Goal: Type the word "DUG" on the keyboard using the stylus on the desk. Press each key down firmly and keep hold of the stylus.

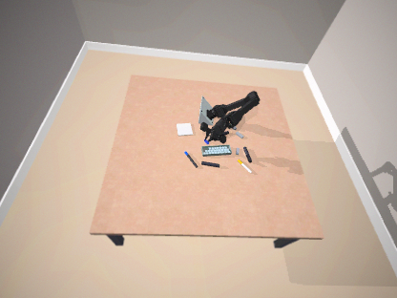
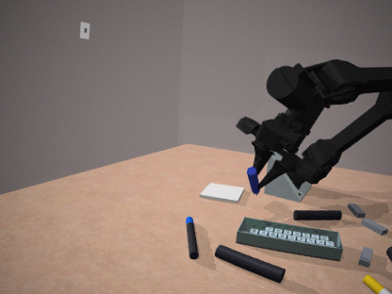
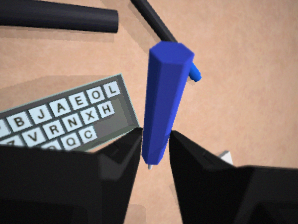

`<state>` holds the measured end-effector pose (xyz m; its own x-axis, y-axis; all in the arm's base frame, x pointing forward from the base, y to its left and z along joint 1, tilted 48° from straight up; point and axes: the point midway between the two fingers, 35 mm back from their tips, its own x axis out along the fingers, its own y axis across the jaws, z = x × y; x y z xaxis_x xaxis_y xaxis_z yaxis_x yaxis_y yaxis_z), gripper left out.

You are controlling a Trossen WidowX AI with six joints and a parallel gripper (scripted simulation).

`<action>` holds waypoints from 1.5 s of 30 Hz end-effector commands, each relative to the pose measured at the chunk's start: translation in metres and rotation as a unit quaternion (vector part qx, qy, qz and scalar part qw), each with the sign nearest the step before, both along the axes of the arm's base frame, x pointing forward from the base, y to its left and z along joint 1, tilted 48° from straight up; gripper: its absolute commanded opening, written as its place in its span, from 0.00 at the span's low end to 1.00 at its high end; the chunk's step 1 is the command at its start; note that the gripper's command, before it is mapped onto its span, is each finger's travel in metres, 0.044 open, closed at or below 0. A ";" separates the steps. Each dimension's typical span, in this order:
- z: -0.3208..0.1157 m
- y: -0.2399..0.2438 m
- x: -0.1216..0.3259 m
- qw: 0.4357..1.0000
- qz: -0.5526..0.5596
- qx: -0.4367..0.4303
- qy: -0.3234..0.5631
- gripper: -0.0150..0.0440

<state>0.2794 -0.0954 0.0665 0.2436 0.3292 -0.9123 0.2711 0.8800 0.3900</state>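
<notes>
Overhead, the bent arm (image 1: 234, 117) (image 2: 302, 106) tilts its pincer (image 1: 210, 138) (image 2: 256, 176) (image 3: 155, 135) downward, clasping the blue stylus (image 1: 206, 141) (image 2: 253, 179) (image 3: 166, 100).

Keyboard (image 1: 217, 151) (image 2: 288, 246) (image 3: 121, 117): left end cut off in the wrist view, bottom row partly hidden by the hand (image 1: 208, 138) (image 2: 256, 179) (image 3: 155, 135)
Letters: too small to read from the top and exterior
Blue stylus (image 1: 206, 141) (image 2: 253, 180) (image 3: 167, 100): a speck from the top, its tip too small there
Blue-ended pen (image 1: 191, 159) (image 2: 191, 239) (image 3: 155, 20): partly behind the stylus, wrist view
White pad (image 1: 184, 129) (image 2: 222, 192) (image 3: 226, 158): mostly hidden, wrist view
Yellow-ended marker (image 1: 244, 166) (image 2: 374, 284): cut off, exterior bottom edge
</notes>
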 end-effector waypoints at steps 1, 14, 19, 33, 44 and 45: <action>0.006 0.005 -0.004 0.999 -0.031 -0.004 -0.022 0.25; 0.023 0.016 -0.013 0.990 -0.111 -0.010 -0.089 0.25; 0.029 0.021 -0.016 0.983 -0.139 -0.008 -0.118 0.25; 0.044 0.034 -0.026 0.957 -0.208 0.014 -0.203 0.25; 0.051 0.044 -0.035 0.929 -0.250 0.044 -0.269 0.25; 0.052 0.045 -0.035 0.926 -0.254 0.047 -0.275 0.25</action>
